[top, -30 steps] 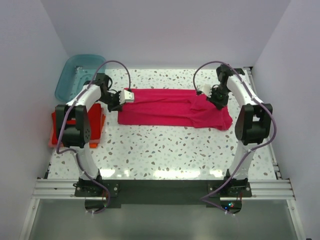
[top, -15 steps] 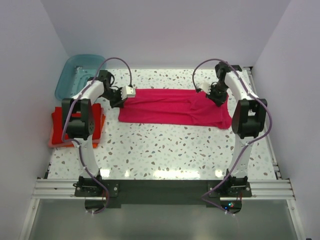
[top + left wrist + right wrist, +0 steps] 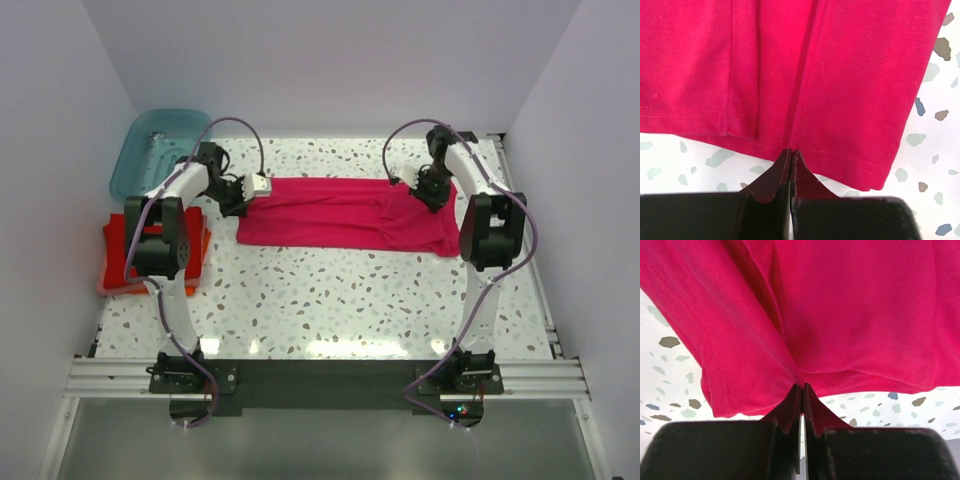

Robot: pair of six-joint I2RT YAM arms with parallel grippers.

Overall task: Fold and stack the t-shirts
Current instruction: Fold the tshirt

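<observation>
A magenta-pink t-shirt [image 3: 340,212] lies across the back half of the table as a long flat strip. My left gripper [image 3: 242,198] is at its left end, and in the left wrist view it [image 3: 791,151] is shut on the stitched hem of the shirt [image 3: 850,75]. At the shirt's right end, about midway between its front and back edges, is my right gripper [image 3: 415,190]. The right wrist view shows that gripper [image 3: 801,385] shut on a pinch of the cloth [image 3: 855,305], which gathers into its tips. Folded red [image 3: 115,262] and orange [image 3: 204,250] t-shirts lie stacked at the table's left edge, partly hidden by the left arm.
A translucent teal tub [image 3: 140,150] stands at the back left corner. White walls close in the table at the back and on both sides. Speckled tabletop [image 3: 330,300] shows between the shirt and the arm bases.
The right arm has swung back and the shirt's right end now lies flatter and a little further back. The left gripper has shifted slightly back. Both stay shut.
</observation>
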